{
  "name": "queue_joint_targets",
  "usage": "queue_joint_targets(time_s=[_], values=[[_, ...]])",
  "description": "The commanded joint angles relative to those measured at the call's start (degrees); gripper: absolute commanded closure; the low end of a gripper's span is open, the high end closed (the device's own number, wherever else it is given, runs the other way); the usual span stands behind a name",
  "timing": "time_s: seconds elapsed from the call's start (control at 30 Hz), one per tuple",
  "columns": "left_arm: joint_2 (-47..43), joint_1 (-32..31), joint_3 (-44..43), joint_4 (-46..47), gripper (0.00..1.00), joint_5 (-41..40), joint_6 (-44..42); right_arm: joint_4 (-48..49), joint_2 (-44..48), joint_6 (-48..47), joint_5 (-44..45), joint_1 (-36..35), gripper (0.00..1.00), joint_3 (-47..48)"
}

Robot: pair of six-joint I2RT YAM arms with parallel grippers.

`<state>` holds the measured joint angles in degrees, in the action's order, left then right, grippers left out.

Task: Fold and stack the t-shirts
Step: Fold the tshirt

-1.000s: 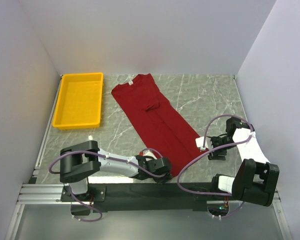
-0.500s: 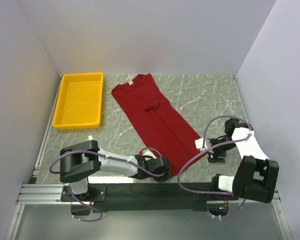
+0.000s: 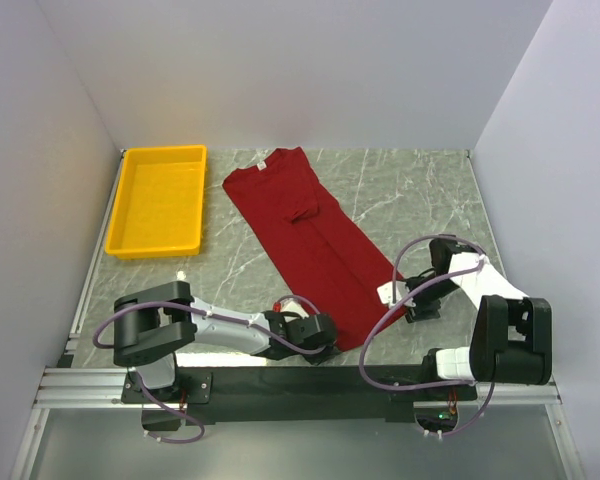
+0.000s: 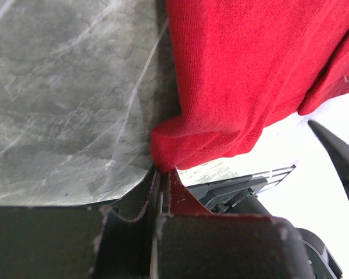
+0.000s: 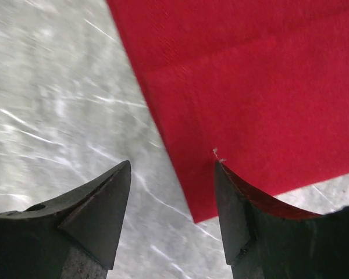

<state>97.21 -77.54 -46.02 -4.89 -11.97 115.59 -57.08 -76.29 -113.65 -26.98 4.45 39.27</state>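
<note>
Shirt (image 3: 305,225) lay folded lengthwise; left gripper (image 4: 160,174) clamped one hem corner, right gripper (image 5: 172,165) hovered, jaws apart, over the other, seemingly clear. Next needed: closing, then folding hem forward.

The top view looks down from behind the arm bases over the whole surface (image 3: 420,190). Both wrist views sit close, looking past the left claw (image 4: 160,174) and right claw (image 5: 172,168) at the t-shirt (image 3: 310,240) and its near end, which all three share.

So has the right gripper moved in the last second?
Yes. In the top view the right gripper has shifted left, closer to the t-shirt and its near corner.
</note>
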Motion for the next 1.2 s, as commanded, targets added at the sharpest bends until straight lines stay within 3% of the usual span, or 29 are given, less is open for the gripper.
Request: queue_joint_targets(time_s=[0.0, 0.3, 0.4, 0.5, 0.7, 0.87, 1.17], values=[[-0.2, 0.2, 2.5, -3.8, 1.0, -1.8, 2.5, 4.9, -0.7, -4.5, 2.0, -0.8, 0.35, -0.7], [-1.2, 0.5, 3.6, -1.2, 1.0, -1.5, 1.2, 9.9, -2.5, -0.9, 4.2, -4.1, 0.44, -2.4], [-1.5, 0.6, 3.7, -0.7, 1.0, -1.5, 0.7, 10.8, -2.9, -0.4, 4.5, -4.2, 0.55, -2.8], [-2.3, 1.0, 3.9, -0.5, 1.0, -1.7, 0.3, 11.5, -2.8, -0.1, 4.0, -4.2, 0.79, -3.2], [-4.0, 1.9, 4.1, 1.3, 1.0, -2.0, -1.9, 11.1, -2.1, 2.5, 1.1, -4.2, 0.94, -1.9], [-5.4, 2.9, 4.1, 2.2, 1.0, -1.6, -4.0, 8.1, -1.0, 4.7, -2.3, -3.7, 1.0, 2.3], [-9.9, 4.9, 4.1, 3.0, 1.0, -1.5, -7.0, -1.4, 1.6, 5.5, -6.1, -3.3, 1.0, 10.5]])
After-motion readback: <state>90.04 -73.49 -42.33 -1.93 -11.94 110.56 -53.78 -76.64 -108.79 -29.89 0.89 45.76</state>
